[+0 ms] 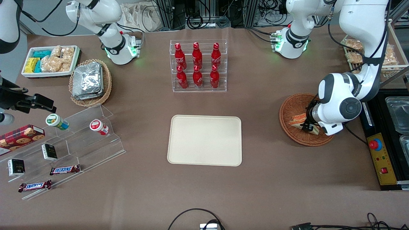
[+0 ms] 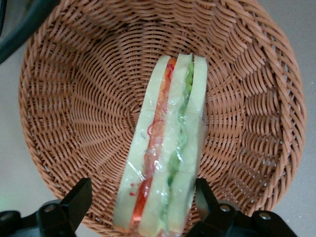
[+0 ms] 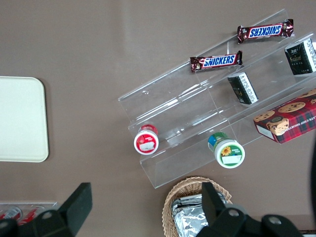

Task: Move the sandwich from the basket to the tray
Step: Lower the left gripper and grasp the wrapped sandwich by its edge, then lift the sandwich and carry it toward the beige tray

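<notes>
The sandwich [image 1: 297, 120] is a wrapped white-bread wedge with orange-red and green filling, lying in the reddish-brown wicker basket [image 1: 289, 107] toward the working arm's end of the table. In the left wrist view the sandwich [image 2: 165, 148] stands on edge in the basket [image 2: 74, 108]. My left gripper [image 1: 308, 126] is lowered into the basket, and its open gripper [image 2: 143, 192] straddles the sandwich's wide end. One finger is close against the bread; the other finger [image 2: 79, 197] stands apart from it. The cream tray [image 1: 204, 140] lies bare at the table's middle, and its corner shows in the right wrist view [image 3: 22, 118].
An acrylic rack of red bottles [image 1: 198, 65] stands farther from the front camera than the tray. A tan basket of foil packets [image 1: 90, 81], a white snack bin [image 1: 51, 60] and an acrylic step shelf [image 1: 64, 143] lie toward the parked arm's end. A control box [image 1: 380, 156] sits beside the basket.
</notes>
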Available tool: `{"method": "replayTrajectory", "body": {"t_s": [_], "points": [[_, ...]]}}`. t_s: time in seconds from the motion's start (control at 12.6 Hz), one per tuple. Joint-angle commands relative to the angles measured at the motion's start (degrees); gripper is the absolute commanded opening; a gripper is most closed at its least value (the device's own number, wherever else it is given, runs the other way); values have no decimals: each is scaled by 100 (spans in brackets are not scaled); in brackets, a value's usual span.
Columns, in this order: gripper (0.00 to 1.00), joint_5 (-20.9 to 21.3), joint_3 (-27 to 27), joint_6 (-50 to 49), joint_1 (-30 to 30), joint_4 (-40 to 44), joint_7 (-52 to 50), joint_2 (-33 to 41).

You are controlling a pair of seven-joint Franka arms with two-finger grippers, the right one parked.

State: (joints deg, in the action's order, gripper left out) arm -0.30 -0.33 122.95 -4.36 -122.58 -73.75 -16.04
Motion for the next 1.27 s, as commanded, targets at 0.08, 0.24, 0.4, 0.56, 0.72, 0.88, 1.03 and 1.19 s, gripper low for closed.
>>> {"method": "replayTrajectory", "body": {"t_s": [0.08,0.24,0.4,0.56,0.72,0.88,1.03,1.19], "points": [[5,100,16,195,-3,172,-8,-223],[0,100,16,72,6,470,-26,-294],[0,100,16,-627,6,926,88,-259],[0,127,-2,-1306,-12,1585,438,-268],[0,100,-80,-1694,-134,2086,633,-233],[0,153,-457,-1774,-214,2456,1261,-285],[0,57,-573,-1748,-371,2563,2186,-294],[0,65,-905,-1652,-600,2782,2356,-433]]}}
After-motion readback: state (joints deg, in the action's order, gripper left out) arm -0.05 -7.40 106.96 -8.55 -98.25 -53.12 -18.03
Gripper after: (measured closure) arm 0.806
